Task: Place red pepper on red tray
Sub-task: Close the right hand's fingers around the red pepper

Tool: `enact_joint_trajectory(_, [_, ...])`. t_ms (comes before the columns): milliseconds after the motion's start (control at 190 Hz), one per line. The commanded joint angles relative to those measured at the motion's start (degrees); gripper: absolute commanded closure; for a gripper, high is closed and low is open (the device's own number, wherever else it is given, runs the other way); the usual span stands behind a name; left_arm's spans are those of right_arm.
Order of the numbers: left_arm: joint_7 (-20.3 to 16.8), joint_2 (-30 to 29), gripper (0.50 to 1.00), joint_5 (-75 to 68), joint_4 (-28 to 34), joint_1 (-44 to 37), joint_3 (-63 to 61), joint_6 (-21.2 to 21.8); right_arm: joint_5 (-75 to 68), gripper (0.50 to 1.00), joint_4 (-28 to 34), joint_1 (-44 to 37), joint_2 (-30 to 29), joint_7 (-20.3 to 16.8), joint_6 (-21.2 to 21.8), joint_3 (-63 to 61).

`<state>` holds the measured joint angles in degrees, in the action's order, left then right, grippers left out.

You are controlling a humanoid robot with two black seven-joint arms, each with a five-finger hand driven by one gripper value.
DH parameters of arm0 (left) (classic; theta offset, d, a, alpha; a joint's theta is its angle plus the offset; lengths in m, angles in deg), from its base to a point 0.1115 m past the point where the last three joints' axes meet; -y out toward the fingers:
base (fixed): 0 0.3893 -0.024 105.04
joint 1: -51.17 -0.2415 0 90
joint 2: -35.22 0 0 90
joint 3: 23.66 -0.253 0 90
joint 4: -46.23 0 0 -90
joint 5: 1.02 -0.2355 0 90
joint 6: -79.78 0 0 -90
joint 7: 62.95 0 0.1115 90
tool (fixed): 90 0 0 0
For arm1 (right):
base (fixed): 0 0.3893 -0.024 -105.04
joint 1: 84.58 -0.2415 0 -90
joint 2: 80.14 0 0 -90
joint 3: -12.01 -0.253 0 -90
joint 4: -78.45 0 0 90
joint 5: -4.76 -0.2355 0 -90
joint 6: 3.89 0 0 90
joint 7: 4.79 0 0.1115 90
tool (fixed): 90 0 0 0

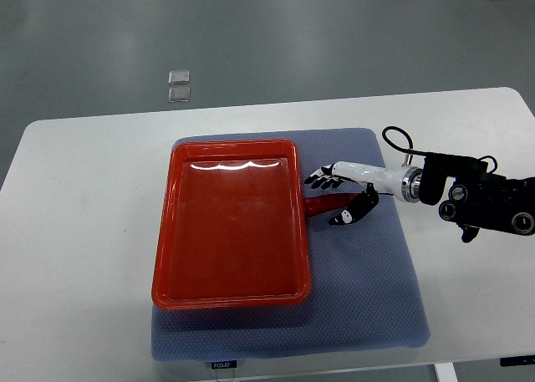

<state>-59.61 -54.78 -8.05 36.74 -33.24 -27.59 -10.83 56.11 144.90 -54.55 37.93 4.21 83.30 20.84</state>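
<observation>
1. Right hand [341,196]: fingers [318,179] spread, thumb below, loosely bracketing the pepper; no firm grip yet.
2. Red pepper [322,205]: between fingers and thumb, seen against the blue mat [368,298].
3. Red tray [171,231]: just beyond the fingertips.

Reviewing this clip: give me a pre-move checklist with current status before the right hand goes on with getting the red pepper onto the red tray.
1. Red tray bare inside, room to receive: ok.
2. Tray lies flat on the blue mat: ok.
3. Right hand at the red pepper, just right of the tray's edge: ok.
4. Fingers firmly closed on the pepper: not yet, hand still open around it.
5. Pepper off the mat: cannot tell.
6. Left arm out of the way: ok, not in view.
</observation>
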Motion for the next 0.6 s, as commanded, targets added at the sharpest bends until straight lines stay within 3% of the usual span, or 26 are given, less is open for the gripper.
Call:
enact_joint_trajectory(0, [0.0,0.0,0.500,0.0,0.0,-0.1,0.1,0.0,0.5,0.691,-0.1,0.7,-0.1,0.4,-0.4,0.0])
enact_joint_trajectory(111, [0.0,0.0,0.500,0.0,0.0,-0.1,0.1,0.0,1.0,0.693,-0.1,1.9,-0.1,0.4,-1.7,0.0])
enact_joint_trajectory(242, [0.0,0.0,0.500,0.0,0.0,-0.1,0.1,0.0,1.4,0.758,-0.1,2.4,-0.1,0.4,-2.4,0.0])
enact_joint_trajectory(295, [0.0,0.0,0.500,-0.1,-0.1,-0.1,0.2,0.0,1.4,0.805,-0.1,2.4,-0.1,0.5,-2.7,0.0])
enact_joint_trajectory(353, [0.0,0.0,0.500,0.0,-0.2,-0.1,0.2,0.0,1.6,0.907,-0.2,2.4,-0.2,0.4,-2.9,0.0])
enact_joint_trajectory(426, [0.0,0.0,0.500,-0.1,-0.2,-0.1,0.2,0.0,2.8,0.997,-0.3,2.4,-0.4,0.4,-3.0,0.0])
enact_joint_trajectory(595, [0.0,0.0,0.500,0.0,0.0,-0.1,0.1,0.0,3.5,1.000,-0.4,2.4,-0.1,0.4,-4.1,0.1])
